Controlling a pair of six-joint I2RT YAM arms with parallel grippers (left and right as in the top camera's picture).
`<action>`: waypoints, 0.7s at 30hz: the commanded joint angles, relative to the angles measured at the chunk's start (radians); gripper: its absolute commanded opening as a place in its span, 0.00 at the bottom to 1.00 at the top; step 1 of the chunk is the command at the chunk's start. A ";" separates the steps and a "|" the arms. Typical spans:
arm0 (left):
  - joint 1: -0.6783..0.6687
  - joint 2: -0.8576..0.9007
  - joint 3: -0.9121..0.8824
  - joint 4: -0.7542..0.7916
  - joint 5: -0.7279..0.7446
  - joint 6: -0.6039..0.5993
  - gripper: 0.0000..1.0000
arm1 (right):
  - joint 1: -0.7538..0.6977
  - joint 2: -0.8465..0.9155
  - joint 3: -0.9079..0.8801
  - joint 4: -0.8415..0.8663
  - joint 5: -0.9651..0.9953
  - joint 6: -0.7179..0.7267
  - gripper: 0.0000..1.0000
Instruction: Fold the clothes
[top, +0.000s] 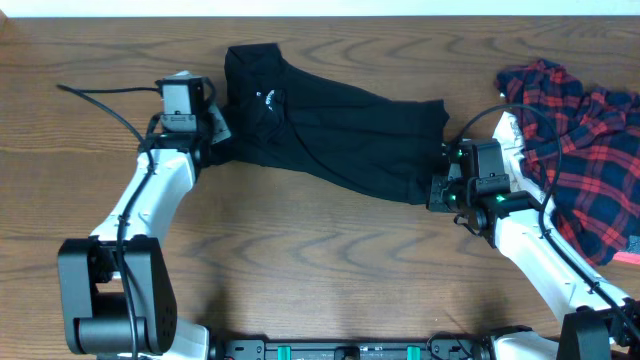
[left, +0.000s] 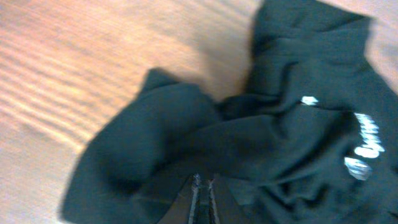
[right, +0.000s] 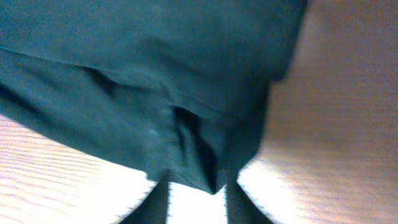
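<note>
1. We are viewing the left gripper (top: 218, 128) at the left edge of the black garment (top: 330, 130); in the left wrist view its fingers (left: 198, 198) are standing pressed together with only a thin seam between them, and black cloth is bunching right at their tips, so we are reading it as clamped on the fabric.
2. We are viewing the right gripper (top: 440, 185) at the lower right corner of the same garment; in the right wrist view its two fingers (right: 158, 205) are standing apart at the bottom of the frame; the hem is dipping down between them and covering the tips, so we cannot tell whether they are pinching it.
3. The black garment is lying stretched across the middle of the wooden table (top: 330, 270), running from upper left down to lower right between the two arms; its left end is looking rumpled and folded over, while the right part is lying flatter.
4. A small white print (top: 268, 98) is showing near the left end; the left wrist view is rendering it as blurred lettering we cannot read.
5. A red plaid garment (top: 580, 150) is lying in a loose heap at the right edge of the table, just beside the right arm and apart from the black one.
</note>
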 joint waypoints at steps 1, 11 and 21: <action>0.011 0.014 0.001 -0.014 -0.038 0.020 0.08 | 0.004 0.015 0.006 0.043 -0.092 -0.060 0.10; 0.010 0.104 0.001 -0.013 0.000 0.020 0.08 | 0.026 0.100 0.006 0.121 -0.267 -0.060 0.09; 0.010 0.196 0.001 -0.010 0.034 0.020 0.13 | 0.050 0.211 0.006 0.157 -0.216 -0.050 0.10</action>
